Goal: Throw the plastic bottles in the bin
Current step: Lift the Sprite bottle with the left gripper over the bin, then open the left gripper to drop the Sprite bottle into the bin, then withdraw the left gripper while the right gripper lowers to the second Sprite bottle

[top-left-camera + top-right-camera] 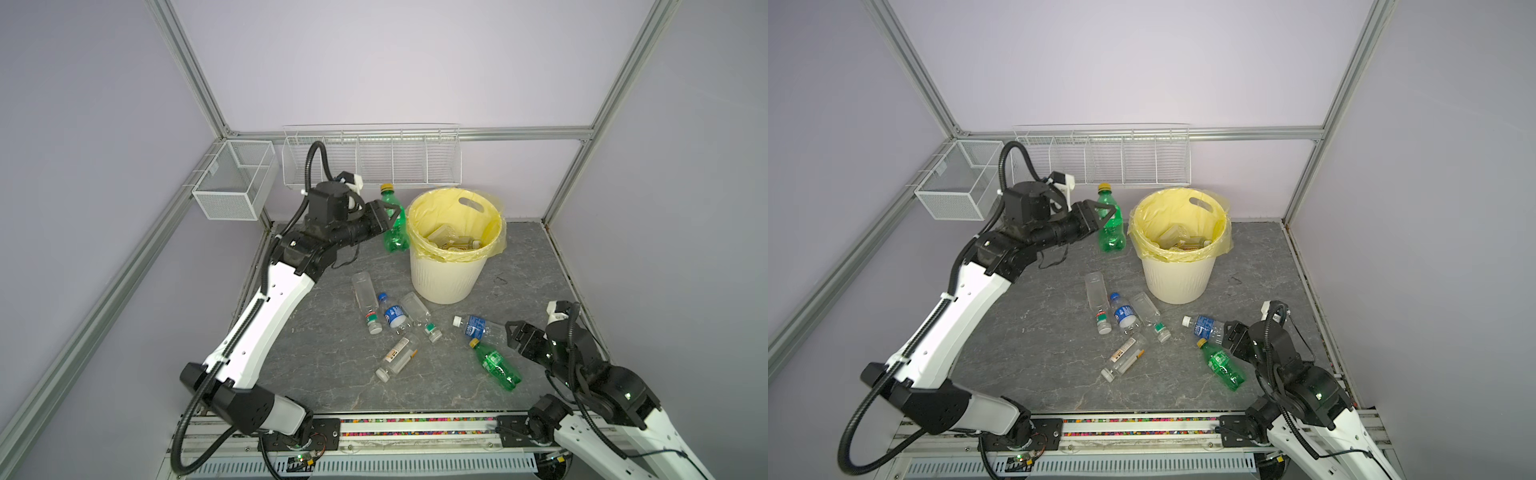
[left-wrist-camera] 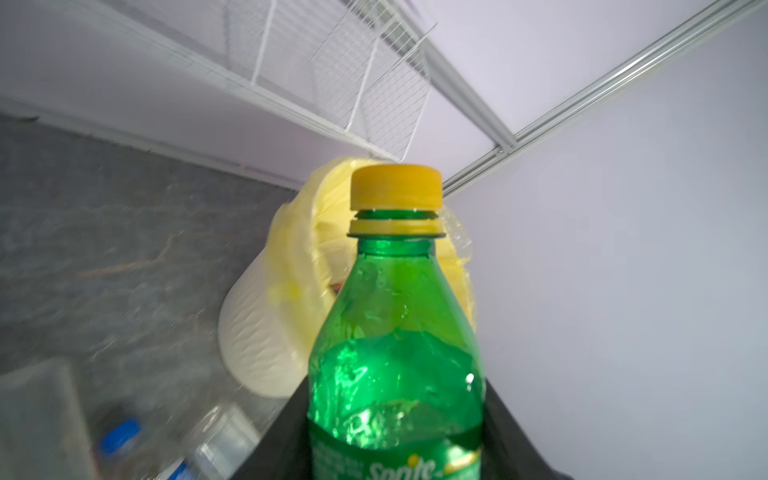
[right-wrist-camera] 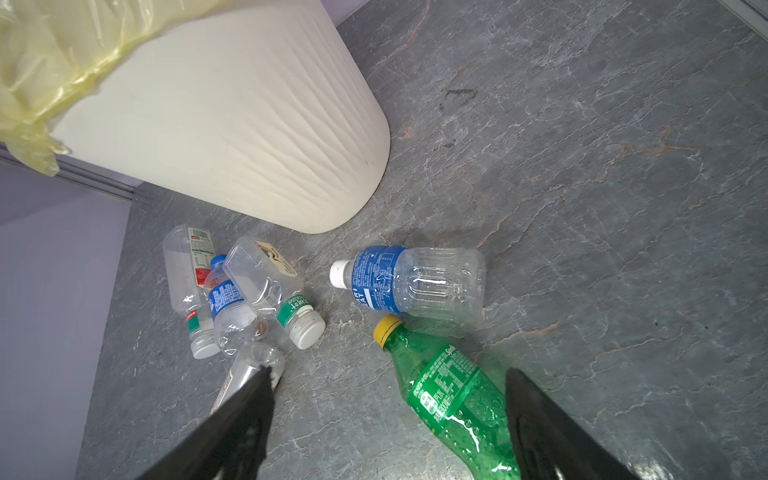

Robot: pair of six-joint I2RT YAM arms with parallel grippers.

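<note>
The left tool [image 1: 395, 218] is clenched round the middle of a green bottle [image 1: 395, 243] and holds it upright at the far left of centre, with the cap [image 1: 387, 188] on top. The coming move turns on one thing: the bin [image 1: 440, 278] stands just right of that bottle. In both top views the bottle's body sits beside the bin's left rim, not over the opening. By my judgement the left arm, the nearer one, must carry it rightward before letting go. The bottle's long axis is vertical, crosswise to the tool's reach, with the body between the jaws and the neck clear above them. The right tool [image 1: 517, 340] is released, jaws wide. It hangs low at the near right over a second green bottle [image 1: 496, 365], which lies on the surface [image 1: 324, 374] with its top end pointing far and left. A blue-label bottle [image 1: 478, 328] lies just beyond it, and clear bottles [image 1: 397, 353] cluster near the centre.
</note>
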